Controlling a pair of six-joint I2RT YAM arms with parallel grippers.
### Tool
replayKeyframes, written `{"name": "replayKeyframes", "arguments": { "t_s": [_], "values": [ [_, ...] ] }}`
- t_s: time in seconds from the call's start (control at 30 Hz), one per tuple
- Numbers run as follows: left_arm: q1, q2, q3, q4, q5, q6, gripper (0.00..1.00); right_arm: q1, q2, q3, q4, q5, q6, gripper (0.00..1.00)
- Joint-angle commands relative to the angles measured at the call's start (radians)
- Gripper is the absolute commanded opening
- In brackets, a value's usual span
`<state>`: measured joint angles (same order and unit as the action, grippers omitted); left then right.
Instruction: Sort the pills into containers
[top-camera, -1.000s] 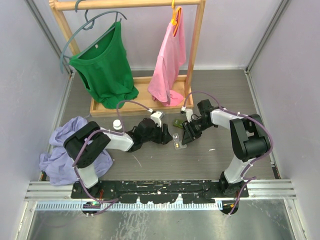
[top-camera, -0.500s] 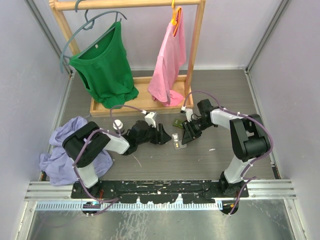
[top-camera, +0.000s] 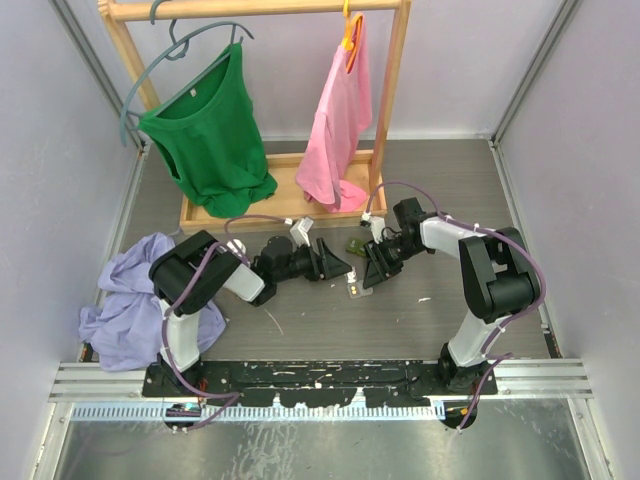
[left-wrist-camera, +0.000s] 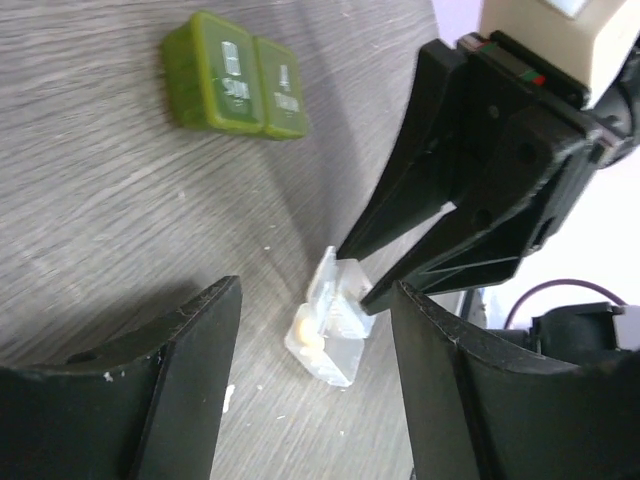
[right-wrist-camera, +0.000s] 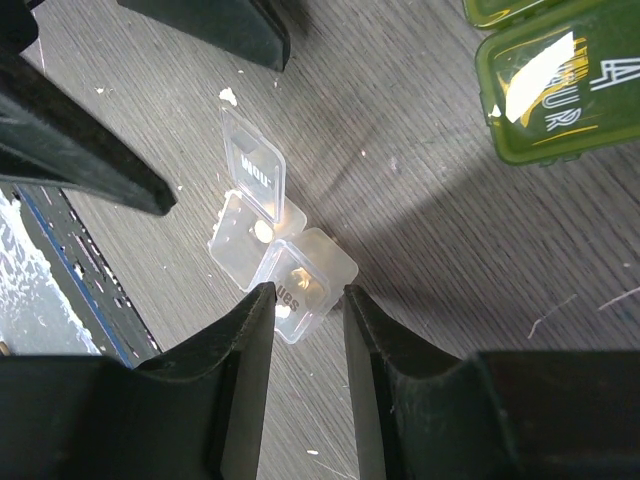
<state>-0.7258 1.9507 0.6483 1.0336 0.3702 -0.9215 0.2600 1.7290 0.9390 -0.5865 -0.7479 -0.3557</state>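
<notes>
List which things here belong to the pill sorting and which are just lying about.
Job: clear pill box, pill inside it, green pill box, left gripper, right gripper.
Lying about: green top, pink top, wooden rack, lilac cloth heap.

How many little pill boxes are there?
2. The clear box, one lid up, lies at the right gripper's fingertips. The green box lies just beyond it, toward the pink shirt. I see no others.
</notes>
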Motion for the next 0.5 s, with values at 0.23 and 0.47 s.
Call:
{"name": "replayKeyframes", "arguments": {
  "t_s": [0.23, 0.47],
  "values": [
    [-0.027, 0.008, 0.057, 0.216, 0.167, -0.045, 0.55, 0.007, 0.019, 0.025, 0.011, 0.050, -0.012, 0.38],
    [-0.035, -0.001, 0.059, 0.244, 0.246, -0.079, 0.48, 0.007, 0.018, 0.026, 0.010, 0.053, -0.012, 0.38]
  ]
}}
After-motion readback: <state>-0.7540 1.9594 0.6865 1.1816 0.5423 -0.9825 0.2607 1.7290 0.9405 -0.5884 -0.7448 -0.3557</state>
